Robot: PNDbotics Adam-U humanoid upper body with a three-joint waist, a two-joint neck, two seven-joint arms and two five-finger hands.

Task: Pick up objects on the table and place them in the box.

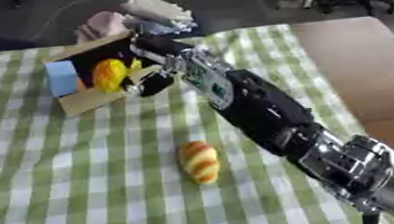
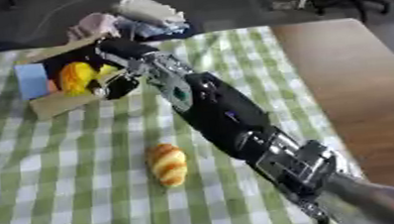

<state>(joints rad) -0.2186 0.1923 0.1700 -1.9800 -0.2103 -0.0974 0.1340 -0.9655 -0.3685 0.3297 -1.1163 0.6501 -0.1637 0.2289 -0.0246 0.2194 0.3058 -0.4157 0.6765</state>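
Note:
A cardboard box [image 1: 85,99] lies tilted on the green checked cloth at the far left. Inside it are a light blue block [image 1: 61,78] and a round orange-yellow object [image 1: 109,75], with a small yellow piece [image 1: 134,64] beside it. My right arm reaches diagonally from the lower right. Its hand [image 1: 164,61] is at the box's right rim, fingers spread over the opening and thumb [image 1: 155,83] low at the front wall; the round orange-yellow object is clasped in it. A striped bread roll [image 1: 199,162] lies on the cloth nearer to me, left of my forearm. My left hand does not show.
Pink and white soft items [image 1: 146,15] are piled just behind the box at the table's far edge. The bare wooden tabletop [image 1: 363,72] runs along the right, beyond the cloth.

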